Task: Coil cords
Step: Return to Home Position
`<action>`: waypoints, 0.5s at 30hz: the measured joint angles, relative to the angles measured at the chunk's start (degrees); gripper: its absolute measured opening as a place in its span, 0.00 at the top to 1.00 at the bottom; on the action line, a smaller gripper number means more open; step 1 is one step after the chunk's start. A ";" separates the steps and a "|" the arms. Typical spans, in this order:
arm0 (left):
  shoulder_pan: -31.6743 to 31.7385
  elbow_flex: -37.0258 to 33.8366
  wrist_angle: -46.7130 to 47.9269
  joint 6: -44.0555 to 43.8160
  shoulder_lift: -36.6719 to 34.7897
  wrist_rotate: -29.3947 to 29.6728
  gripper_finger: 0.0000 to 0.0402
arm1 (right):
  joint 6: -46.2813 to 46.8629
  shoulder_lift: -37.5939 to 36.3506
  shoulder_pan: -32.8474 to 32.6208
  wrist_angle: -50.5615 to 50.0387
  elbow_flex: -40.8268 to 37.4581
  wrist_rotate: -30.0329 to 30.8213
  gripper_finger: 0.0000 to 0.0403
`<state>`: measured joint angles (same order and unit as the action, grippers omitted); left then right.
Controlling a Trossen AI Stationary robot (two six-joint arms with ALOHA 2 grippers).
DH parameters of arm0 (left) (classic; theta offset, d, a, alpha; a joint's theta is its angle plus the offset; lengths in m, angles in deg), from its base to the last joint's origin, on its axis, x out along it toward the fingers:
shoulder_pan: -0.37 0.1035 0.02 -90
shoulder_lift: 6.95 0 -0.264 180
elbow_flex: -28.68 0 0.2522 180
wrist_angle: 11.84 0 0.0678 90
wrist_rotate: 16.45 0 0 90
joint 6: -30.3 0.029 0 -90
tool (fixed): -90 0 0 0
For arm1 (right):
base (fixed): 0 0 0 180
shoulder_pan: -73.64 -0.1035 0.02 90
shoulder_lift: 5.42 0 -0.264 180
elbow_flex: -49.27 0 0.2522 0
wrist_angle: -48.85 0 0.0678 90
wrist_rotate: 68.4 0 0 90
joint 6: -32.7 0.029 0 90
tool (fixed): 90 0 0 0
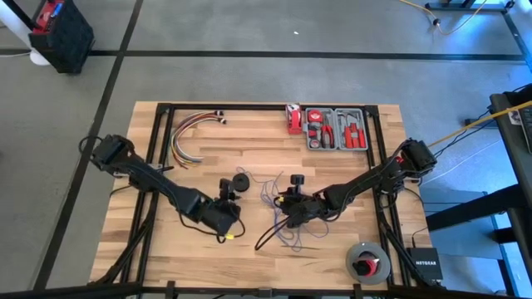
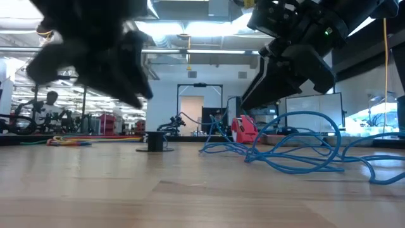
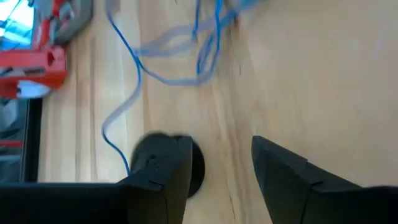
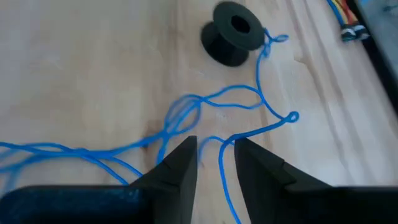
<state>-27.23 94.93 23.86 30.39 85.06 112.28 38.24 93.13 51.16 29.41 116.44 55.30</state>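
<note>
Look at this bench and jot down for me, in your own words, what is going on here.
Two robot arms are working at a wooden table with a thin blue wire and a small black spool. The wire lies loose in a tangle mid-table, and the spool beside it looks bare. Neither hand holds anything: the left hand hangs open just by the spool and the right hand is open over the tangle, both clear of the tabletop.
</note>
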 joint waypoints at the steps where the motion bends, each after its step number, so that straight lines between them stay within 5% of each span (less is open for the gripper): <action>1: 0.07 0.10 -0.35 0.14 -1.12 -0.86 0.61 | 0.28 0.00 0.00 0.46 0.00 -0.76 0.72; 9: 1.46 -3.17 -0.54 2.01 -18.13 -1.94 0.69 | -5.91 -8.45 0.00 -8.72 7.07 -2.22 0.72; 15: 4.84 -11.67 -7.99 3.35 -33.62 -8.83 0.72 | -10.19 -19.66 3.67 -14.97 6.99 -7.54 0.72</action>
<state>-22.39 83.26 15.87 33.74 51.45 103.45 28.04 73.47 54.83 14.43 123.43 47.76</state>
